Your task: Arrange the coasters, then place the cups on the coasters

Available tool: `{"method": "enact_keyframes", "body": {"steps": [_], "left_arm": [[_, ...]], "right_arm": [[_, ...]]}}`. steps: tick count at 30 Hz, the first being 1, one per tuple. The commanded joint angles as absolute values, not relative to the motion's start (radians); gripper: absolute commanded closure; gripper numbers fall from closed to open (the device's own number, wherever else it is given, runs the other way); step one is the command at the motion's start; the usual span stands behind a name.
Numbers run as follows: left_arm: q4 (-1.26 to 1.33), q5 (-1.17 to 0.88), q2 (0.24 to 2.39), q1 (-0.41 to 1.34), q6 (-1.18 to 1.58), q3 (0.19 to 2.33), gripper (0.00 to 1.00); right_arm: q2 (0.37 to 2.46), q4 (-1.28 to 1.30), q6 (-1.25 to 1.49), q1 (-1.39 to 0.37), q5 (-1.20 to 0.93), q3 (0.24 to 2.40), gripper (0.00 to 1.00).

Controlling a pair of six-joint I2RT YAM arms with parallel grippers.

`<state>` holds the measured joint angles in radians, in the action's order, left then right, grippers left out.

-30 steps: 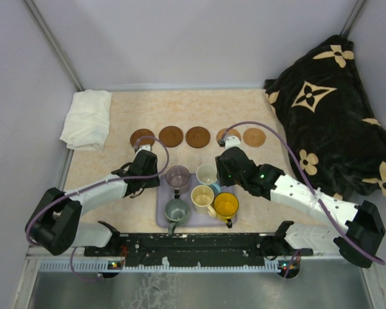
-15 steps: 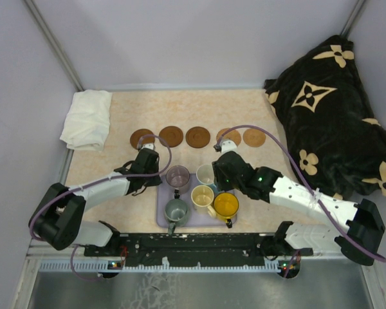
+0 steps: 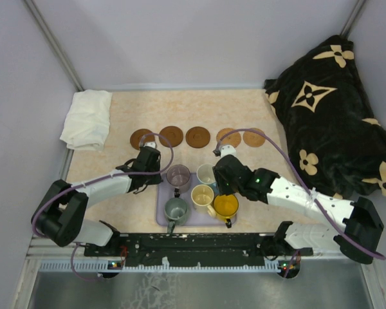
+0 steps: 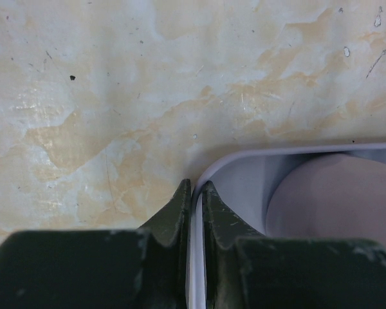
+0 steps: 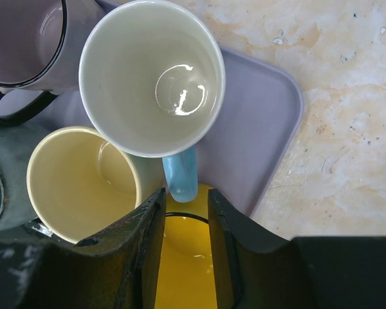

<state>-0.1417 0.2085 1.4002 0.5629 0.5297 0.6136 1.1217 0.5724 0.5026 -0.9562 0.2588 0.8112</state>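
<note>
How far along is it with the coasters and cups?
Done: the five coasters lie in a row along the far side of the table. In hand: the left gripper pinches the rim of the lavender tray, and the right gripper, open, straddles the handle of the light blue cup without clamping it. Left: all five cups sit on the tray, none on a coaster.

cups point(image 3: 202, 196) on tray point(image 5: 257, 129), coasters point(image 3: 197, 136) behind – (one row)

Likely lab test booth: plain grey walls point(image 3: 180, 38), marbled tabletop point(image 3: 199, 106)
</note>
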Motion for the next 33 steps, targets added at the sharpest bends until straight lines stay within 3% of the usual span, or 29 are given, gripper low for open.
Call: {"method": "enact_keyframes", "body": {"steps": [1,18,26,29,33], "left_arm": [[-0.143,0.249,1.451,0.556,0.526,0.623,0.95],[-0.15,0.218,1.406,0.557,0.558,0.557,0.95],[-0.148,0.216,1.403,0.557,0.555,0.567,0.72],[-0.152,0.213,1.402,0.557,0.556,0.572,0.68],[-0.155,0.21,1.393,0.557,0.561,0.566,0.67]], "right_arm": [[1.134,0.559,0.509,-0.973,0.247,0.825,0.66],[1.207,0.456,0.493,-0.974,0.261,0.813,0.65],[1.25,0.423,0.482,-0.973,0.278,0.807,0.67],[1.256,0.417,0.483,-0.975,0.282,0.803,0.73],[1.253,0.418,0.487,-0.974,0.303,0.801,0.99]]}}
